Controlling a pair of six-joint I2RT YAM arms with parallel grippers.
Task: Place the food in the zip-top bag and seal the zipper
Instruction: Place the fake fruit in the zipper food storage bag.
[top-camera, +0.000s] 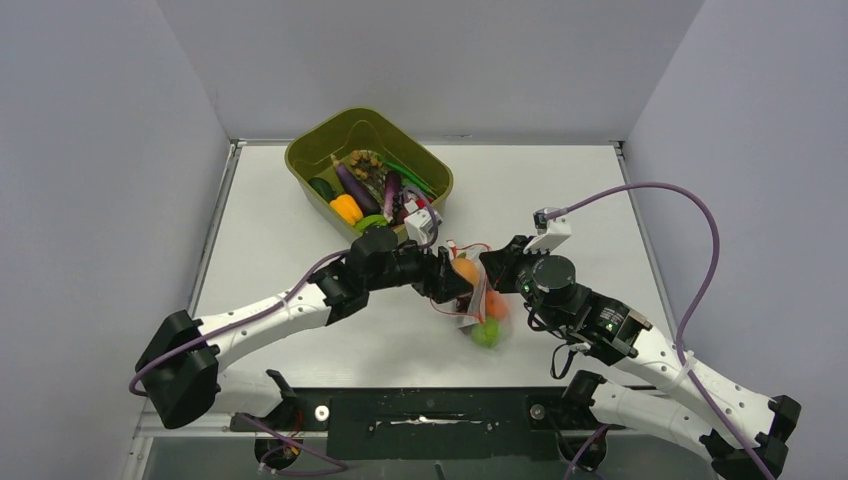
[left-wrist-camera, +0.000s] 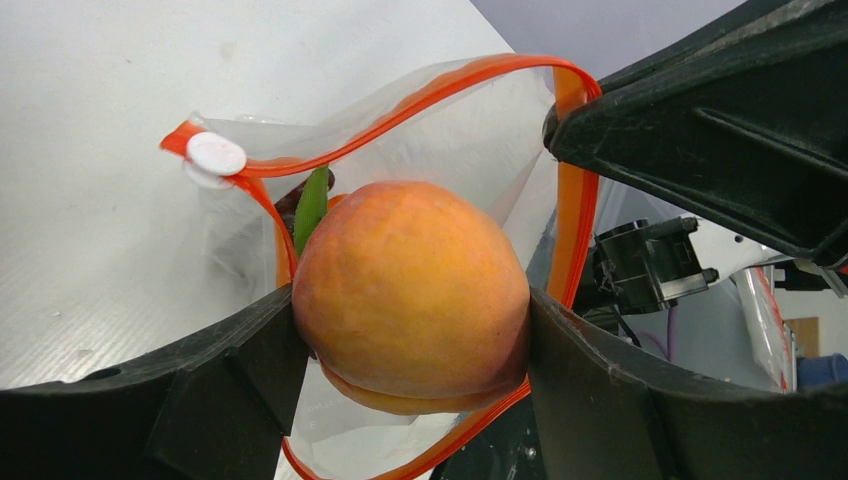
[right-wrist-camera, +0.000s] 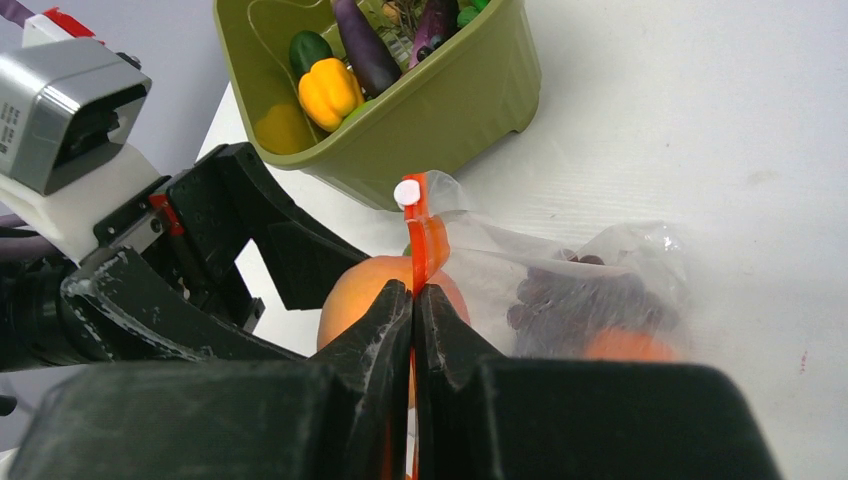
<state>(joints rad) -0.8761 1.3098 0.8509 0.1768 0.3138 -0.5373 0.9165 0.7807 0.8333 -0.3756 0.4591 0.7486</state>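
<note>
My left gripper (left-wrist-camera: 412, 310) is shut on an orange round fruit (left-wrist-camera: 410, 290), holding it in the open mouth of the clear zip-top bag (left-wrist-camera: 470, 140). The red-orange zipper (left-wrist-camera: 400, 105) loops around the fruit, with a white slider (left-wrist-camera: 216, 154) at its left end. My right gripper (right-wrist-camera: 413, 300) is shut on the zipper strip (right-wrist-camera: 428, 240) and holds the mouth up. Inside the bag lie dark purple grapes (right-wrist-camera: 570, 300), an orange fruit (right-wrist-camera: 625, 345) and a green fruit (top-camera: 486, 333). From above, both grippers meet at the bag (top-camera: 470, 300) mid-table.
An olive-green tub (top-camera: 437, 178) stands at the back, left of centre, holding a yellow-orange pepper (top-camera: 346, 208), purple eggplants (top-camera: 356, 186), green beans (top-camera: 412, 172) and a green fruit (top-camera: 322, 188). It also shows in the right wrist view (right-wrist-camera: 440, 105). Grey walls enclose the table.
</note>
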